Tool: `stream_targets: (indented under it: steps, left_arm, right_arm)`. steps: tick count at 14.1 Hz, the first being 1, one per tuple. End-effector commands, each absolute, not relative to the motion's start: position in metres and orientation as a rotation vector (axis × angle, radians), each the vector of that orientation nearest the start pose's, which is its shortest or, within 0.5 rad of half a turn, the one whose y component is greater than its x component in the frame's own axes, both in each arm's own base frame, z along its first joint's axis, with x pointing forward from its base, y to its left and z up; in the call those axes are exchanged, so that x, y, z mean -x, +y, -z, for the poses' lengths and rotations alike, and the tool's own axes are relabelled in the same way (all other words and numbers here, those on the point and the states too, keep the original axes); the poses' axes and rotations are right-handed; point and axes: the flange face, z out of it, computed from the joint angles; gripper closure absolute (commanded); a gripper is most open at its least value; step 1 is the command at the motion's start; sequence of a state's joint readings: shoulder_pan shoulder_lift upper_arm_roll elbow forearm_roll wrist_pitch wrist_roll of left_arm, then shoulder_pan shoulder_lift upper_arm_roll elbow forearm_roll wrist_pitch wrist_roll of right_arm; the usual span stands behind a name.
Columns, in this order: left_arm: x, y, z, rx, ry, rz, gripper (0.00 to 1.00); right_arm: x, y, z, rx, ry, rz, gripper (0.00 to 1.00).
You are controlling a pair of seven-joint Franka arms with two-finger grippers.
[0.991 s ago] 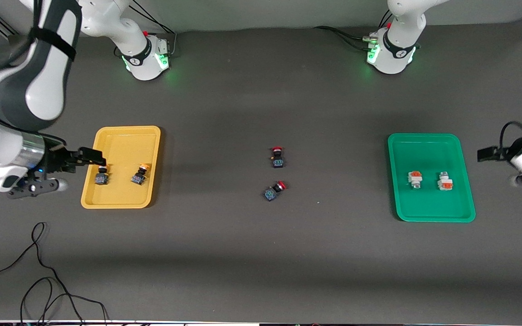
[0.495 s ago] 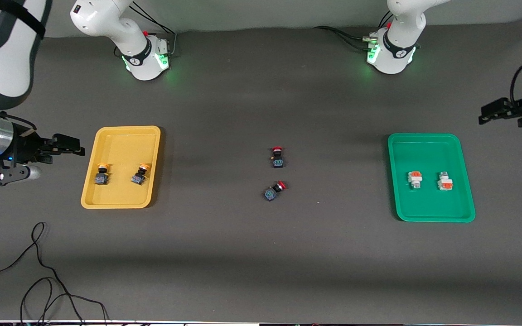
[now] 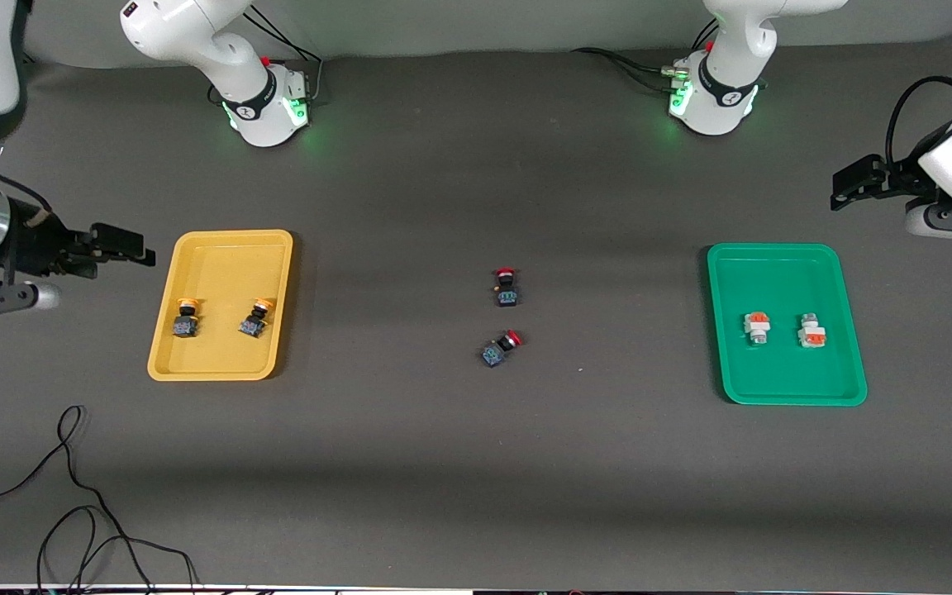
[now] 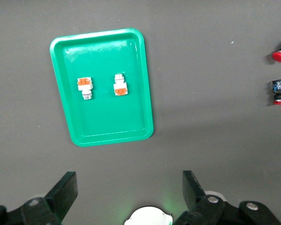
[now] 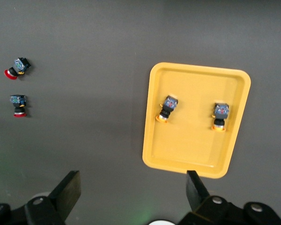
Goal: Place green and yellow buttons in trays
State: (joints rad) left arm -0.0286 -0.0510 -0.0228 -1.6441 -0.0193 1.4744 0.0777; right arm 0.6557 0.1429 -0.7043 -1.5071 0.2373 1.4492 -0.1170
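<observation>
Two yellow-capped buttons (image 3: 186,319) (image 3: 254,318) lie in the mustard yellow tray (image 3: 220,248); the right wrist view shows them too (image 5: 166,108) (image 5: 219,116). In the green tray (image 3: 782,273) lie two white-and-orange buttons (image 3: 756,326) (image 3: 811,330), which also show in the left wrist view (image 4: 85,87) (image 4: 120,86). My right gripper (image 3: 125,246) hangs open and holds nothing, over bare table beside the yellow tray. Over bare table off the green tray's corner, my left gripper (image 3: 852,186) is open too, nothing between its fingers.
Two red-capped switches (image 3: 506,287) (image 3: 499,348) lie on the dark table midway between the trays. A black cable (image 3: 71,496) loops near the front edge at the right arm's end.
My right gripper has drawn back off the yellow tray's edge toward the right arm's end of the table. My left gripper has moved away from beside the green tray toward the bases.
</observation>
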Motion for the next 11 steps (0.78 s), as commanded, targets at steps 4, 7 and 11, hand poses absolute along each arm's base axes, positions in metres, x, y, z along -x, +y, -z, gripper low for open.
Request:
stream_targets:
  steps: [4,7,11]
  left_arm:
    - [-0.534,-0.044,-0.617,3.147,0.142,-0.187,0.00]
    - [-0.533,-0.040,-0.616,3.147,0.154,-0.194,0.00]
    - [-0.534,-0.038,-0.615,3.150,0.149,-0.192,0.00]
  right_arm:
    - [-0.542,0.037,-0.590,2.965,0.016,-0.239,0.00]
    - [-0.530,0.050,-0.581,3.043,0.111,-0.181,0.00]
    - [-0.526,0.038,-0.587,3.051,0.178,-0.179,0.00]
